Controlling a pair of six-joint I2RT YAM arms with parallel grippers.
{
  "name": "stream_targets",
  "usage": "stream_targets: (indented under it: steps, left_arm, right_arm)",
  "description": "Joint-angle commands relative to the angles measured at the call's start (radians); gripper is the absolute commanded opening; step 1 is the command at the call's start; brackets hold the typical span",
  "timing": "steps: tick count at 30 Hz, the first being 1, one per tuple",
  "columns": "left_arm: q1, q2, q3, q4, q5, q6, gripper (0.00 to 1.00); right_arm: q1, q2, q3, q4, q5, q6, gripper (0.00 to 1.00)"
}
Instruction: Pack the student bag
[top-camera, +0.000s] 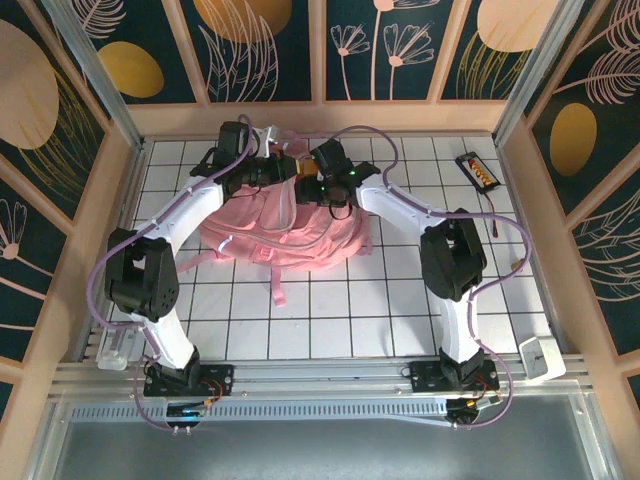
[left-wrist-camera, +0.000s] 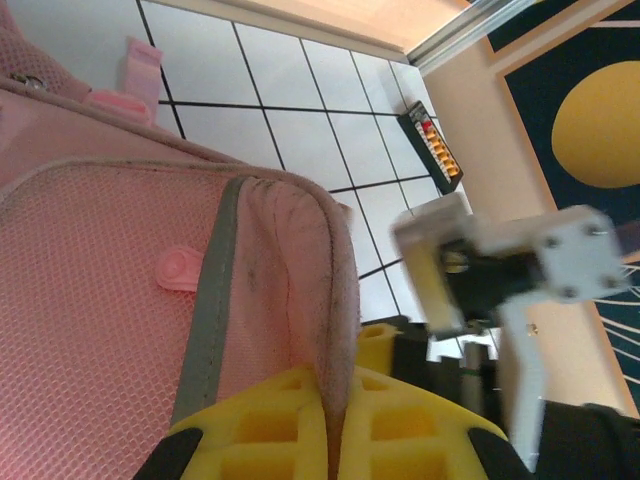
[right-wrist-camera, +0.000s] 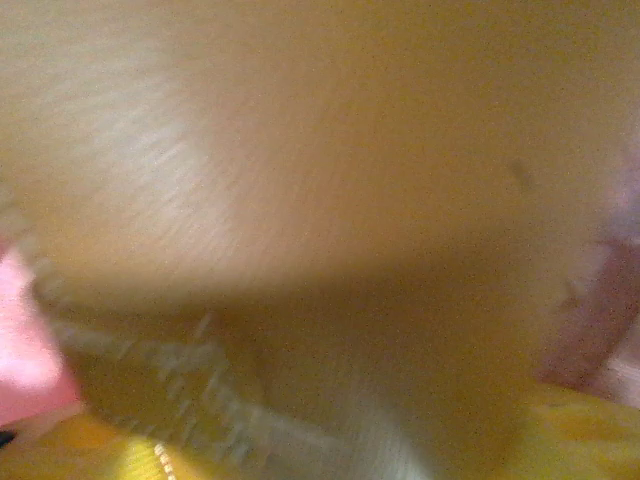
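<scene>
L arm (top-camera: 172, 338), R arm (top-camera: 457, 325): both wearing white shells btw black joint housings. Lilac cables (top-camera: 350, 129) looping along each. Black base plates (top-camera: 188, 381) anchoring both. Green LED (top-camera: 352, 177) glowing nr R wrist. L jaws showing yellow pads (left-wrist-camera: 265, 425) w/ square recesses.
</scene>
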Motion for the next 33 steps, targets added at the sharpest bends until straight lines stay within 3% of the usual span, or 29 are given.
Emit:
stream_targets:
  steps: [1, 3, 10, 13, 17, 19, 24, 29, 33]
  left_arm:
    - [-0.005, -0.052, 0.033, 0.136, 0.064, -0.04, 0.0]
    - [-0.006, -0.044, 0.055, 0.114, 0.062, -0.023, 0.0]
    - [-0.006, -0.026, 0.083, 0.072, 0.043, 0.024, 0.0]
    - [-0.006, -0.02, 0.086, 0.074, 0.047, 0.024, 0.0]
    - [-0.006, -0.011, 0.082, 0.085, 0.044, 0.022, 0.0]
    - [-0.005, -0.008, 0.081, 0.088, 0.044, 0.019, 0.0]
    - [-0.006, -0.01, 0.071, 0.111, 0.05, 0.0, 0.0]
    - [-0.006, -0.023, 0.064, 0.114, 0.054, -0.004, 0.0]
    - [-0.005, -0.026, 0.064, 0.102, 0.052, 0.006, 0.0]
  right_arm:
    - [0.025, -0.028, -0.006, 0.089, -0.138, 0.174, 0.77]
    - [0.023, -0.061, -0.055, 0.167, -0.245, 0.199, 0.84]
    - [-0.009, -0.228, -0.208, 0.228, -0.386, 0.058, 0.93]
    - [-0.051, -0.297, -0.281, 0.243, -0.464, 0.014, 0.94]
    - [-0.145, -0.379, -0.411, 0.391, -0.624, 0.096, 0.93]
    - [-0.184, -0.396, -0.441, 0.425, -0.642, 0.125, 0.91]
    - [-0.237, -0.366, -0.461, 0.398, -0.474, 0.201, 0.8]
    - [-0.22, -0.274, -0.406, 0.49, -0.514, 0.212, 0.66]
    - [-0.194, -0.205, -0.326, 0.467, -0.495, 0.201, 0.57]
